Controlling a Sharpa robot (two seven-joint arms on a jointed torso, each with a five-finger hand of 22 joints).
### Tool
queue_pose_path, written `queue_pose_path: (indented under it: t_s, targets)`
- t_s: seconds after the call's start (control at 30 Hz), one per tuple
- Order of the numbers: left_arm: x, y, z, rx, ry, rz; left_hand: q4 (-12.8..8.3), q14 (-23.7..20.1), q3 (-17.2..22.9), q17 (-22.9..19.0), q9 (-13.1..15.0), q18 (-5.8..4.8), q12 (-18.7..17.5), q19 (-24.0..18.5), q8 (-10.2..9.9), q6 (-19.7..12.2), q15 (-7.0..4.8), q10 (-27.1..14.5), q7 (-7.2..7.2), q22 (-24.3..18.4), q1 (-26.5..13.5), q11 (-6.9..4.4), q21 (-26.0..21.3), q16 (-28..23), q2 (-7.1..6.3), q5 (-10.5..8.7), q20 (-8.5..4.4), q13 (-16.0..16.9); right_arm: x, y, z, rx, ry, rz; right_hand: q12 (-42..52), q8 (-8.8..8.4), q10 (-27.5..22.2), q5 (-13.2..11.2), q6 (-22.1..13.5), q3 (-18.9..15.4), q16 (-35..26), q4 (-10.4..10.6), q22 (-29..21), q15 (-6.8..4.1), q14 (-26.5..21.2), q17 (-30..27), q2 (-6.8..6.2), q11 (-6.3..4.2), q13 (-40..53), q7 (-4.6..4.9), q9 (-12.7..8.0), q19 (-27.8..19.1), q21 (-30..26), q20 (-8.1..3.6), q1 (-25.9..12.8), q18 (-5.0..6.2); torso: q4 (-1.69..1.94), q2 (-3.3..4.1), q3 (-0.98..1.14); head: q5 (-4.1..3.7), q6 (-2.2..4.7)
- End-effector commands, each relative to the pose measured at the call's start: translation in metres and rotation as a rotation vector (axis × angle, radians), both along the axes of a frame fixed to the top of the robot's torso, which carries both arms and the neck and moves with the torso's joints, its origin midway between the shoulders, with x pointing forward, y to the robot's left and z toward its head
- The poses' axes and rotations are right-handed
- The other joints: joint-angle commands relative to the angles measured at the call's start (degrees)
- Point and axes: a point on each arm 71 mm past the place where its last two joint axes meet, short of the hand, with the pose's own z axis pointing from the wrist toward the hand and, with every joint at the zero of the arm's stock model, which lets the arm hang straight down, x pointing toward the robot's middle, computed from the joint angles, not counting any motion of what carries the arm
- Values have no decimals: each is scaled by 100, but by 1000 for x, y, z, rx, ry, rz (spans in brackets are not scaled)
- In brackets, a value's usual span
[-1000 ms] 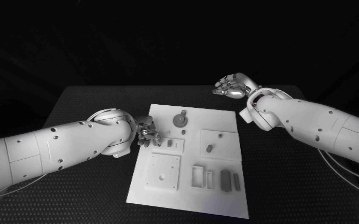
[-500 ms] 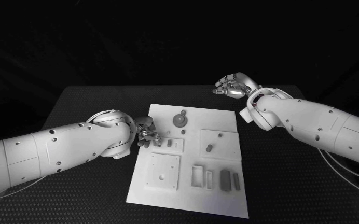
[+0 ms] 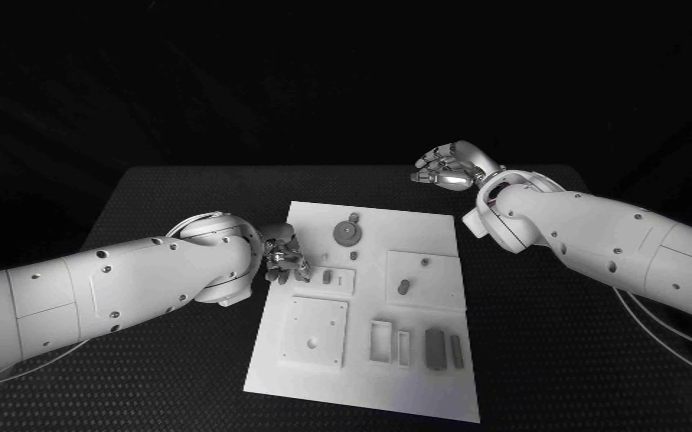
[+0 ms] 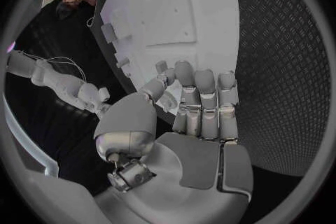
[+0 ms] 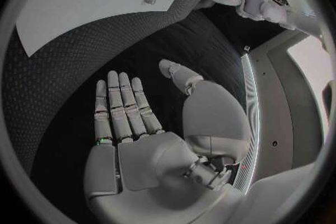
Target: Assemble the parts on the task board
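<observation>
1. Fingers (image 4: 203, 95) of the left hand (image 3: 283, 258) curled side by side, thumb bent in toward them; nothing seen between them in the left wrist view, though a small piece hidden under the fingertips cannot be ruled out.
2. Left hand poised at the left edge of the task board (image 3: 433, 392), about level with its middle row. Nearest part (image 3: 327, 276) just beside the fingertips, toward the board's centre; appears upright, long axis roughly running away from the robot.
3. Right hand (image 3: 450, 167) open and flat, holding nothing, raised beyond the board's far right corner over the table (image 3: 159, 202), well apart from every part.
4. Left hand judged far nearer; coming move likely a short reach inward onto the board.
5. Other pieces noted: round part (image 3: 348, 230) near the far edge, small peg (image 3: 405, 286) mid-board, dark blocks (image 3: 434, 346) near the front.
6. Head view gives the board's layout and both hands' standing; left wrist view adds the fingertips' attitude over the board edge; right wrist view confirms the bare palm and spread fingers (image 5: 120, 106) of the right hand.
</observation>
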Motion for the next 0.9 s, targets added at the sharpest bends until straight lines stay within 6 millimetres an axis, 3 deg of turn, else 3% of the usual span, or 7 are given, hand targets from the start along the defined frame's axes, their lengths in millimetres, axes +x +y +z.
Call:
queue_pose_path:
  t_s: [0.03, 0.9]
  targets:
    - [0, -1, 0, -2, -13, -3, 3, 34, 41, -4, 4, 56, -30, 43, 11, 220, -16, 1, -187, 10, 57, -25, 20, 25, 11, 12, -521, 9, 0, 1, 0, 2, 0, 13, -32, 37, 33, 25, -44, -44, -36, 7, 10, 40, -10, -8, -36, 3, -5, 99, -9, -24, -23, -4, 30, -65, -2, -2, 3, 8, 6]
    - [2, -3, -1, 0, -5, -12, 5, 36, 47, -6, -3, 56, -37, 52, 5, 220, -22, 1, -187, 16, 68, -25, 20, 21, 5, -1, -525, 16, 0, 2, -1, 1, 7, 15, -86, 34, 40, 40, -63, -56, -45, 11, 35, 63, -22, -23, -42, 21, -5, 111, -16, -38, -55, -7, 33, -77, -4, 2, 4, 3, 16]
